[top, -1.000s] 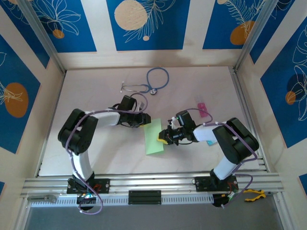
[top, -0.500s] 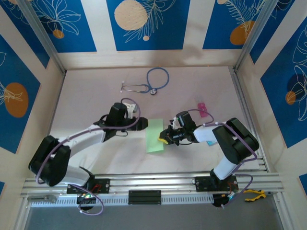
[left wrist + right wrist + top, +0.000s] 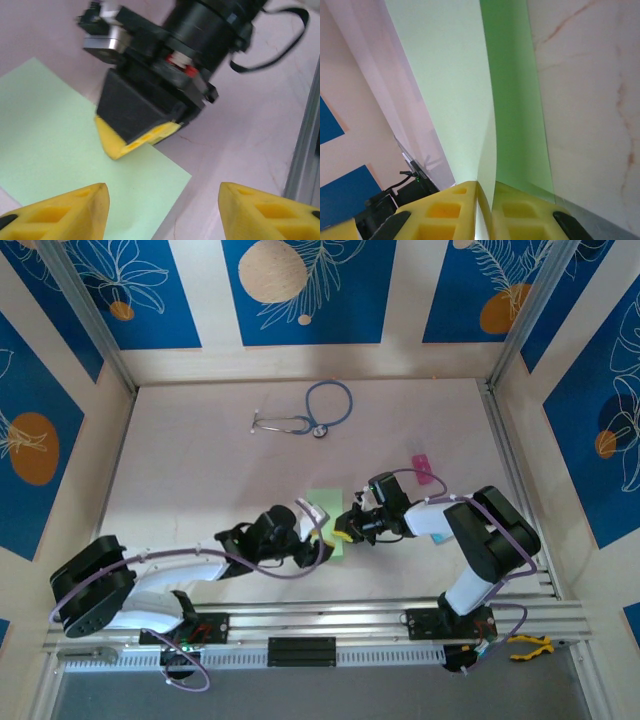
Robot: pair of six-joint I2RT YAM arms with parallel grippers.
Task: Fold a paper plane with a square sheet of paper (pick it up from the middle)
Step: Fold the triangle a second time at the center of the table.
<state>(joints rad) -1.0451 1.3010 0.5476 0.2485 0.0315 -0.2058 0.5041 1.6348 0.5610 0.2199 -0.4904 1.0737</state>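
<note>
Nearest, the left gripper (image 3: 162, 212) hangs with its yellow fingers spread over the near corner of the thin pale green square sheet of paper (image 3: 325, 504) on the pale table (image 3: 200, 460). The right gripper (image 3: 345, 529) pinches the sheet's right edge. Farther back lie a small pink block (image 3: 424, 468) and a blue-tubed stethoscope (image 3: 305, 410).

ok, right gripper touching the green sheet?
Touching. Right wrist view: the right gripper has its yellow fingers closed on the edge of the green sheet, no gap.

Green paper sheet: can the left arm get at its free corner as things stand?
Probably yes. The left gripper hovers open at a corner of the sheet; the right gripper pinches the edge further along, leaving that corner free.
</note>
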